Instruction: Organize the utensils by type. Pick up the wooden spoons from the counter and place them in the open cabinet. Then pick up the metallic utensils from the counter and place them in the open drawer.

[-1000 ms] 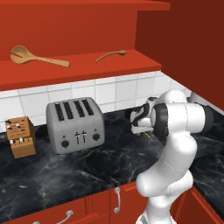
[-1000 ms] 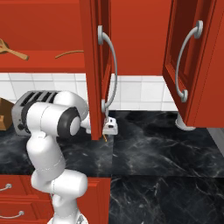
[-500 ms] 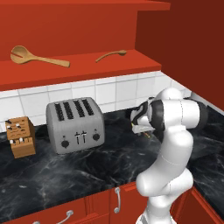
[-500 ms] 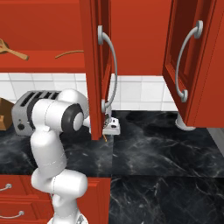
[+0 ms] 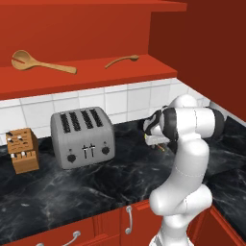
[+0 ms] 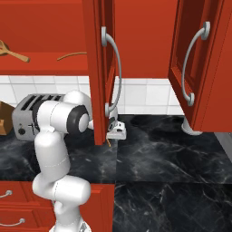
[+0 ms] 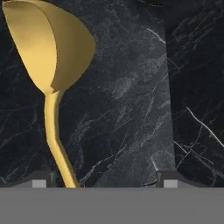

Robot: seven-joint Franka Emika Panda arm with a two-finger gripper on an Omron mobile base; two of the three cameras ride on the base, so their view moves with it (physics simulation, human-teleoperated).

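Black marble counter (image 5: 96,180); red cabinet (image 5: 96,77)

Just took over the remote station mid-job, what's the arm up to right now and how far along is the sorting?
Both wooden spoons already lie on the cabinet shelf. The gripper is low over the black counter, right of the toaster, working on a gold-tinted spoon. In the hand view its handle runs down beside one fingertip, with the jaws standing wide around it, so it does not look gripped yet. Nothing metallic has been lifted so far.
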